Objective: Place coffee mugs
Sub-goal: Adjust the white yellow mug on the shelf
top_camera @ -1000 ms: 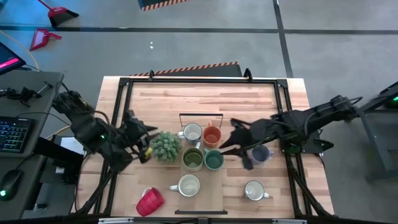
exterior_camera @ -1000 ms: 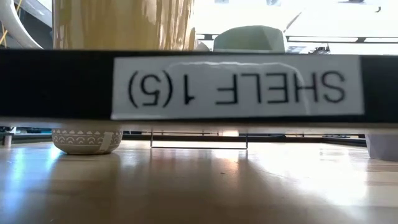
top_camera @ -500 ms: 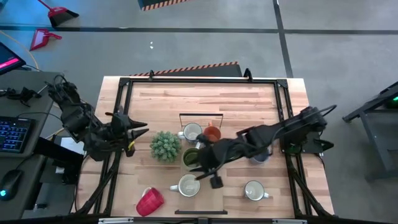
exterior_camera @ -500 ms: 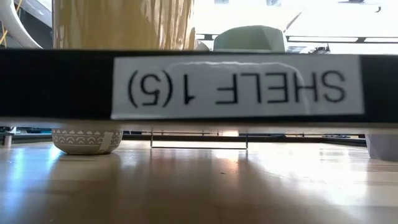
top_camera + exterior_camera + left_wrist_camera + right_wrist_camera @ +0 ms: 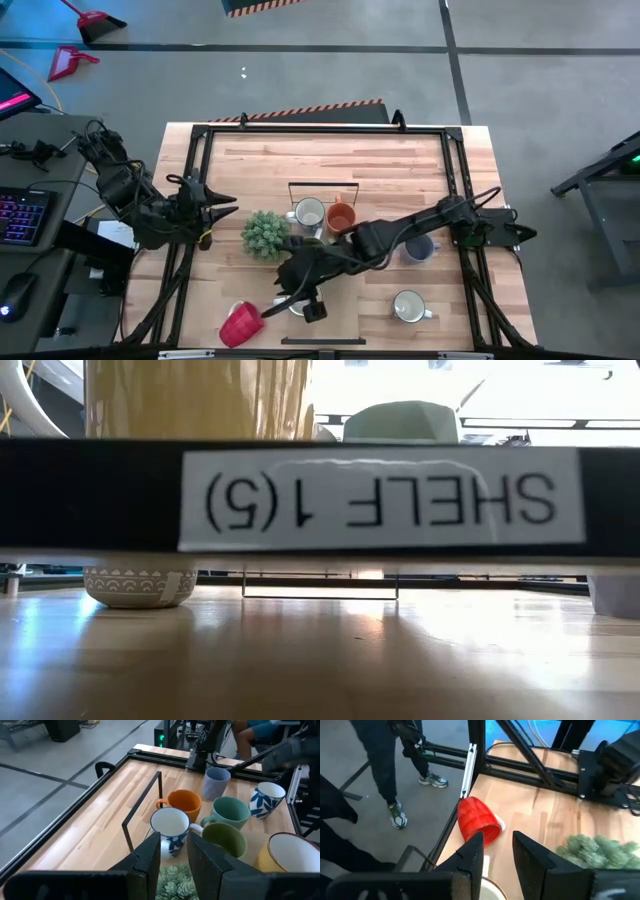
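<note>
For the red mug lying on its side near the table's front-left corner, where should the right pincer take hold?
The red mug lies tipped over, its mouth facing the plant side. The handle is only partly visible, so pinching the rim wall near the open mouth, one finger inside, looks best. The right pincer, open and close by, would likely come in from that open-mouth side.

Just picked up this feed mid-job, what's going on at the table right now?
The robot is placing coffee mugs on a wooden table. The right gripper is stretched far across to the near-left part, open and empty above a cream mug, with the red mug lying tipped on its side just beyond. The left gripper waits open near the potted plant. Other mugs cluster by the thin wire frame: orange, white patterned, plus blue-grey and another white one farther right.
</note>
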Robot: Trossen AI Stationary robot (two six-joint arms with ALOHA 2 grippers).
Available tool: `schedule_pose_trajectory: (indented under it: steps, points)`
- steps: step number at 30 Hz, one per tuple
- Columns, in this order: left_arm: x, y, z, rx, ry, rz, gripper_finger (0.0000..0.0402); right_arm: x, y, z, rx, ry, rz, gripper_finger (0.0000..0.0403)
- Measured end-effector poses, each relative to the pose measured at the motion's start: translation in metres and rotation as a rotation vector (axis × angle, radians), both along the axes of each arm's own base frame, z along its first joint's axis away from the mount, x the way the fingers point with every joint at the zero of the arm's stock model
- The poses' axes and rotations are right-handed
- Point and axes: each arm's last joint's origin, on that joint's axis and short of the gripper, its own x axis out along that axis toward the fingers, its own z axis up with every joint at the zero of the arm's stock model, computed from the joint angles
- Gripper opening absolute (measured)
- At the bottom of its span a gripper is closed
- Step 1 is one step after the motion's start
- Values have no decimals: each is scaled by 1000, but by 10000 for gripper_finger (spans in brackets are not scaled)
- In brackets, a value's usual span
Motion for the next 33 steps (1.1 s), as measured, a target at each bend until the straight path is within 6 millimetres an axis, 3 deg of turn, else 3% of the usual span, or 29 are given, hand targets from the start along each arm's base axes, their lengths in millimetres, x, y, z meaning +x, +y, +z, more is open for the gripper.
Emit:
schedule_pose_trajectory:
  steps: [4, 12, 19, 33]
  points:
    - [0, 1, 0, 7, 2, -4, 87, 9, 1, -19, 46, 20, 10, 87]
    - [0, 0, 0, 1, 5, -9, 87, 8, 6, -26, 31, 50, -25, 87]
    - [0, -1, 0, -18, 16, -24, 87, -11, 8, -43, -20, 302, -104, 87]
    - [0, 0, 0, -3, 21, -31, 87, -32, 49, -39, 36, 327, -13, 87]
